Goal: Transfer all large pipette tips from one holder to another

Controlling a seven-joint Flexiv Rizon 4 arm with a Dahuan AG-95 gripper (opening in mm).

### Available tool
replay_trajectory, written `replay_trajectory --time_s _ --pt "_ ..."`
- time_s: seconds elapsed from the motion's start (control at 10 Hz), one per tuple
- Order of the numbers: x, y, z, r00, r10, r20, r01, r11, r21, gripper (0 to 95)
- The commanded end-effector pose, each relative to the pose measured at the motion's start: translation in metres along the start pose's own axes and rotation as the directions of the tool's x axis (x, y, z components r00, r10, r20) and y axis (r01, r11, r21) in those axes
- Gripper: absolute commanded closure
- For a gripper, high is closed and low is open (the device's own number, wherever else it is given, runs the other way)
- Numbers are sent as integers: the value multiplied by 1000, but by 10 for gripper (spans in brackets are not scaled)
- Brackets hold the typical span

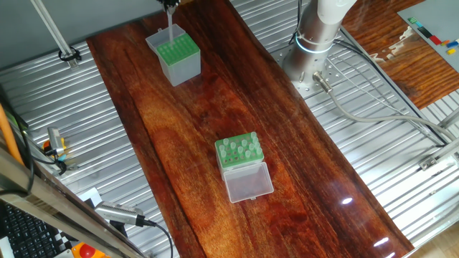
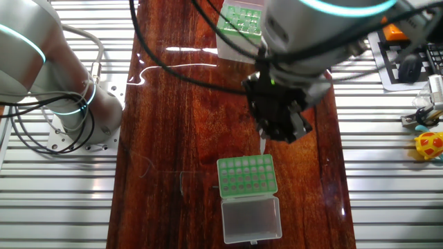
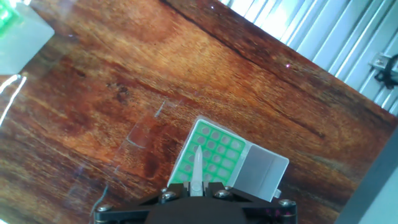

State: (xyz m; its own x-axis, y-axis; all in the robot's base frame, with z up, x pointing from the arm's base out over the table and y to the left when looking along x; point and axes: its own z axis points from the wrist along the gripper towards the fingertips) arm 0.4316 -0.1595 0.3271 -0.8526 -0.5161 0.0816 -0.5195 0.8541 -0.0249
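Pale plastic tip (image 3: 196, 168) sits pinched in your closed gripper (image 3: 196, 191) above the tall box (image 3: 219, 152) at lower centre of the hand view — centre it over one empty hole, then lower straight — no tilt.

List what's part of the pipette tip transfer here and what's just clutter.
Job:
two-finger gripper
pale tapered plastic pipette tip it holds
low green rack with clear lid
taller translucent box with green insert

Clutter:
yellow toy
black keyboard
grey cables
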Motion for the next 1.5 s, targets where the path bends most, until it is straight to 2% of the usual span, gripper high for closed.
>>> replay_trajectory --time_s 0.1,0.5,1.2,1.5 --pt "0 -1 1 1000 -19 1 19 1000 6 950" --pt "0 -1 2 1000 7 8 -8 1000 7 950" --pt "0 -1 2 999 35 -1 -35 999 10 950" --pt "16 -33 10 999 -40 -8 40 999 15 950"
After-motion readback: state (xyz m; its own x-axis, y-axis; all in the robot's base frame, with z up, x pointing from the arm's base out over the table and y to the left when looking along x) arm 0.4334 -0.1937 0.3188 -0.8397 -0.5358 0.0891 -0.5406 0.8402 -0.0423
